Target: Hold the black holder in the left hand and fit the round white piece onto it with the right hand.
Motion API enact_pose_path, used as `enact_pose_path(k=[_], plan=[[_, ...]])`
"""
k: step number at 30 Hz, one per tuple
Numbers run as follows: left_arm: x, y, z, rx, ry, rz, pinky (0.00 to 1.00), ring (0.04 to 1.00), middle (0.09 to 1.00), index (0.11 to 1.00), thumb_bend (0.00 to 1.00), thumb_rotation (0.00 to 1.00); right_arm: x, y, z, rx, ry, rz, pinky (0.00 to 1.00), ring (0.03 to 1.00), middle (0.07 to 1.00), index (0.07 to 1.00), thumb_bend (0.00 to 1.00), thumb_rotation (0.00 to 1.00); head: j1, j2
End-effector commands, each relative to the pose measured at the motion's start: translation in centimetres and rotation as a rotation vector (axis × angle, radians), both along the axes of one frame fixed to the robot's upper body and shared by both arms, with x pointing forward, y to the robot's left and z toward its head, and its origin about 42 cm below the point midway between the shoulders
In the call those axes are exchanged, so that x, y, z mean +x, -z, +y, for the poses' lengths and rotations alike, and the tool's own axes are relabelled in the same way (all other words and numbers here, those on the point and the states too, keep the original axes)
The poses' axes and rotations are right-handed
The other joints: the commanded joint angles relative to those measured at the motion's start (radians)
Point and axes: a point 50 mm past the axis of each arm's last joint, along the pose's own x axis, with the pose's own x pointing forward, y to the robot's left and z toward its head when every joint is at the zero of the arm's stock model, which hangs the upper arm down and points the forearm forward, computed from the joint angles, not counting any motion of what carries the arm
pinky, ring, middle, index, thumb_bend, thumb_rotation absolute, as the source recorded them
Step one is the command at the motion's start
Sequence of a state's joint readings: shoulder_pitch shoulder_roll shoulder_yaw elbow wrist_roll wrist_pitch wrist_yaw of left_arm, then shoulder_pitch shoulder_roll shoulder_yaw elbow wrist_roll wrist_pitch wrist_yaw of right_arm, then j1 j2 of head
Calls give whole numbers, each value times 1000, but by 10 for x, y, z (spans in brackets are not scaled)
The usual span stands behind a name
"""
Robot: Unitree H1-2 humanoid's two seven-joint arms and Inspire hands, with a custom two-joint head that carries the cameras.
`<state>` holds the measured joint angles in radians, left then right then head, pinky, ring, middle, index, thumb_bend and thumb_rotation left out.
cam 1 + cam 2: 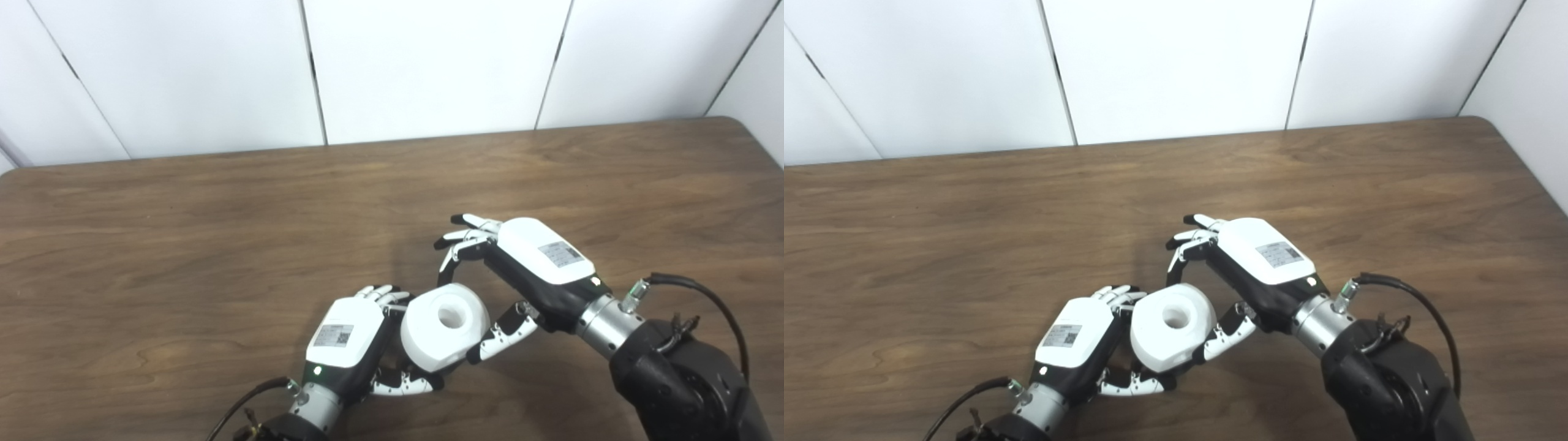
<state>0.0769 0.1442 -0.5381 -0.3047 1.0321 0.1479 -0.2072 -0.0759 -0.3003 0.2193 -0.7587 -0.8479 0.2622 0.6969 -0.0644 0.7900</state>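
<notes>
Roll (445,334) sits grasped in the left hand (349,343); the right hand (520,269), part shut, arches beside it above the bench (184,245).

One round white piece (445,334) (hole in its middle), two hands, left hand (346,340), right hand (531,263), one table (184,245).

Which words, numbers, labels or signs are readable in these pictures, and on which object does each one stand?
No text is readable.
Left hand: grey label with a square code on its white back, print too small to read.
Right hand: grey label on its white back, print too blurred to read.
Round white piece: no marking visible.
Table: no marking visible.
</notes>
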Motion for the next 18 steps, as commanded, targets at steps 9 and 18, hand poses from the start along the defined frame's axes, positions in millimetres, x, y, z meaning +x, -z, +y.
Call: enact_pose_path(k=[9, 18], plan=[[-13, 31, 5, 104, 20, 176, 873, 887, 821, 490, 517, 49, 6, -13, -9, -78, 3, -42, 876, 935, 805, 483, 522, 131, -8, 4], [-13, 31, 5, 102, 20, 176, 878, 889, 821, 490, 517, 48, 8, -18, -13, -109, 15, -48, 850, 931, 805, 483, 523, 132, -8, 4]])
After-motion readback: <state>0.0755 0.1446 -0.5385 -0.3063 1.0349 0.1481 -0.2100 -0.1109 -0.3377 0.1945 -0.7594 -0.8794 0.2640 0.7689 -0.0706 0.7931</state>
